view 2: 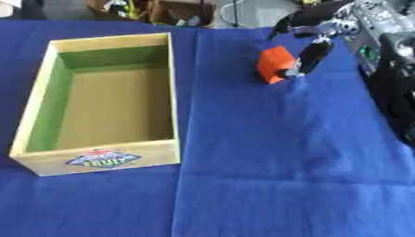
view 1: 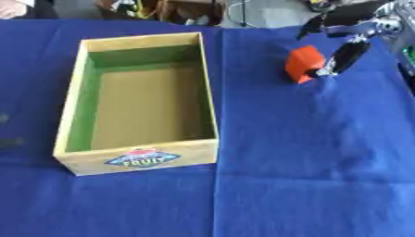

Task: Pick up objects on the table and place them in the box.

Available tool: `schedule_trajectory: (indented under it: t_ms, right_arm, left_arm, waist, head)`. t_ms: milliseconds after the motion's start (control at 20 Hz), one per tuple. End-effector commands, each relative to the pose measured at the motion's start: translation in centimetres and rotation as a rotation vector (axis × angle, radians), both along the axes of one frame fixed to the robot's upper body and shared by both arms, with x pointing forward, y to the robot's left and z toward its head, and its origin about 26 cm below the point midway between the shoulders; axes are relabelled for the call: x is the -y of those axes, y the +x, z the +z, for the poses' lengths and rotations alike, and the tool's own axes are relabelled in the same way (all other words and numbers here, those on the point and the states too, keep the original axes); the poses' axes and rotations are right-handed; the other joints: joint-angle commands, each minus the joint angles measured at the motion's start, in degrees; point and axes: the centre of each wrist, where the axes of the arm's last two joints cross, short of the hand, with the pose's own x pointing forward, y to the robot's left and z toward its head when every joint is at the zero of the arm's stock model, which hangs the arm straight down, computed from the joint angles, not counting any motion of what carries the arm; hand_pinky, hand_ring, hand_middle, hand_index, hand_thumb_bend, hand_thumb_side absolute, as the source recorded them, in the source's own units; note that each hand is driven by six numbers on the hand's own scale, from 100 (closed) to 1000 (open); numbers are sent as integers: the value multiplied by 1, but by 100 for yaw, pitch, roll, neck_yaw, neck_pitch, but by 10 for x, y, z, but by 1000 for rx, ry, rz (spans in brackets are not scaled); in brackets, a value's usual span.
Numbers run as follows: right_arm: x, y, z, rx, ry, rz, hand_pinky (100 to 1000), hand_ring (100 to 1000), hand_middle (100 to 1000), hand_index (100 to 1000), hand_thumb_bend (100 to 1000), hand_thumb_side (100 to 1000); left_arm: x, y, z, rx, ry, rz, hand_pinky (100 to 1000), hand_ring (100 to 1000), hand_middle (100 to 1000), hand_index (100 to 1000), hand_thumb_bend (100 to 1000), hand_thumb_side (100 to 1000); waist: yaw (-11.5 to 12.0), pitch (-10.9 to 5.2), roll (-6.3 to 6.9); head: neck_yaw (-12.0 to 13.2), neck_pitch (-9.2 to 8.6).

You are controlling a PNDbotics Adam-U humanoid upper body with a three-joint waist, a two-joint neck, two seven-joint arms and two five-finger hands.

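Note:
An orange block (view 1: pixel 304 63) sits at the far right of the blue tablecloth (view 1: pixel 308 166), tilted, and I cannot tell whether it touches the cloth. My right hand (view 1: pixel 347 54) comes in from the upper right and is open around it, one dark finger down its right side and others arched above it. The wooden box (view 1: pixel 209 92), green inside with a fruit label on its front wall, stands left of centre with nothing in it. A dark sliver of my left hand (view 1: pixel 6 141) shows at the left edge of the left eye view.
My right arm's dark bulk (view 2: pixel 395 83) fills the right edge of the right eye view. Chairs and clutter (view 1: pixel 186 11) stand beyond the table's far edge. A wide strip of cloth separates the block from the box.

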Motion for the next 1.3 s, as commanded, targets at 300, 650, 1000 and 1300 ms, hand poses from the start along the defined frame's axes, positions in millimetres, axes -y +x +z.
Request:
schedule_trajectory:
  t_ms: [300, 650, 1000, 1300]
  right_arm:
    - [11, 2, 1, -264, -317, 35, 880, 930, 938, 1000, 356, 500]
    - [21, 6, -7, -300, -326, -9, 880, 928, 932, 1000, 331, 498]
    - [23, 12, -13, -310, -208, 2, 824, 864, 816, 986, 222, 467]
    - [21, 12, -11, -283, -119, 58, 755, 777, 671, 782, 177, 443]
  left_arm:
    - [-1, -2, 9, 32, 16, -4, 638, 815, 783, 768, 100, 983]
    - [-1, -2, 9, 34, 18, -6, 638, 815, 782, 767, 100, 984]
    - [0, -1, 10, 34, 18, -10, 639, 816, 783, 768, 100, 987]
    - [0, -2, 9, 30, 19, -9, 640, 816, 784, 768, 100, 988]
  waist:
    - [59, -99, -28]
    - [62, -88, -38]
    - [87, -67, -6]
    - [74, -56, -5]
  head:
    - [-38, -67]
    - [-49, -80]
    - [-117, -120]
    - [-117, -86]
